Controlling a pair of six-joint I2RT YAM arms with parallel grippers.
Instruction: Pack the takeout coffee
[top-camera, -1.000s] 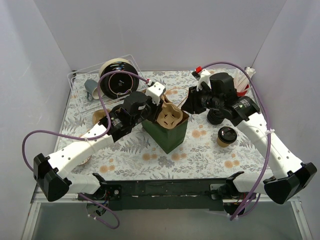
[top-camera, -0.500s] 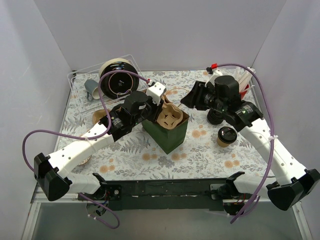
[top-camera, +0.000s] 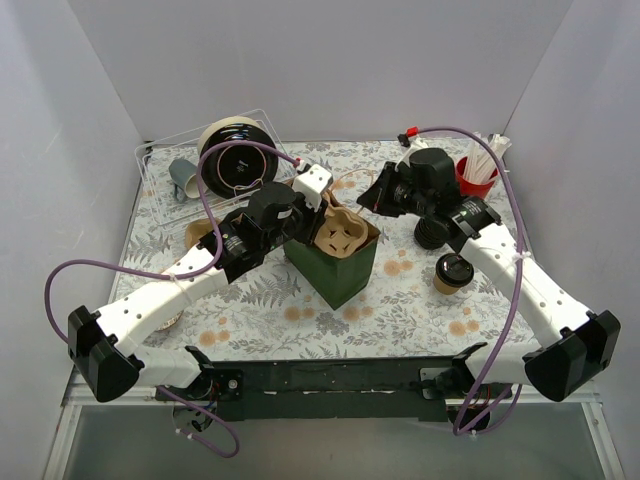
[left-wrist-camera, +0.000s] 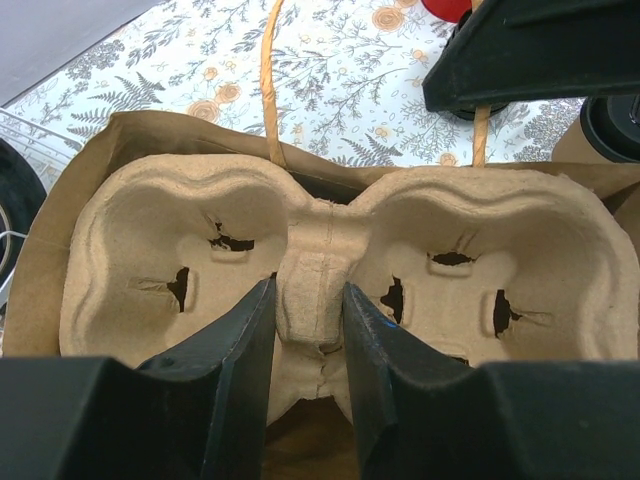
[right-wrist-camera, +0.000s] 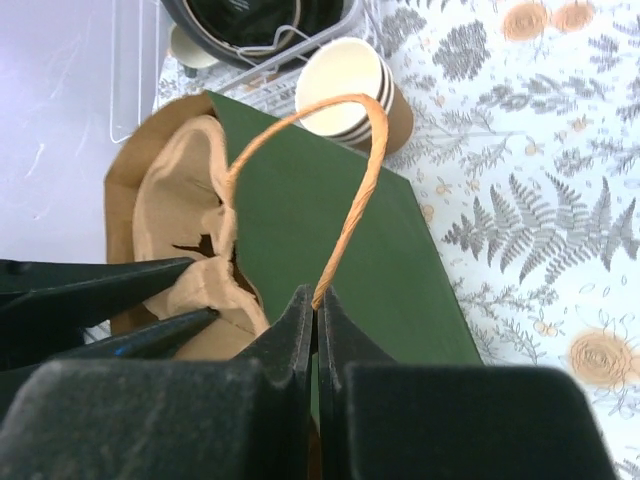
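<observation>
**Overhead view.** Green bag (top-camera: 335, 272) upright at the middle of the tabletop (top-camera: 400, 312), mouth open, with a pulp carrier (top-camera: 338, 235) seated in the mouth, its two wells facing up.

**Left gripper** (left-wrist-camera: 308, 300). Reaching in from the left and clenched on the carrier's middle ridge, one finger on each side, pads touching the pulp.

**Right gripper** (right-wrist-camera: 315, 300). At the bag's far right rim, jaws pressed together and pinching the foot of the paper handle (right-wrist-camera: 352, 185), the handle's loop arching away over the green side wall.

**Coffee** (top-camera: 455, 272). Upright on the tabletop to the right of the bag, near it but not touching. Below the right forearm, black lid on, apart from both grippers and outside the bag.

**Lids** (top-camera: 430, 236). Black stack just behind the coffee, partly hidden by the right arm.

**Cups** (top-camera: 200, 232). Lidless stack left of the bag, partly behind the left arm. White insides plain in the right wrist view.

**Tray** (top-camera: 150, 190). Clear plastic, at the back left of the tabletop, holding a grey mug (top-camera: 182, 176) on its side and a round black dish (top-camera: 240, 168).

**Red cup** (top-camera: 478, 175). At the back right, filled with white sticks.
</observation>
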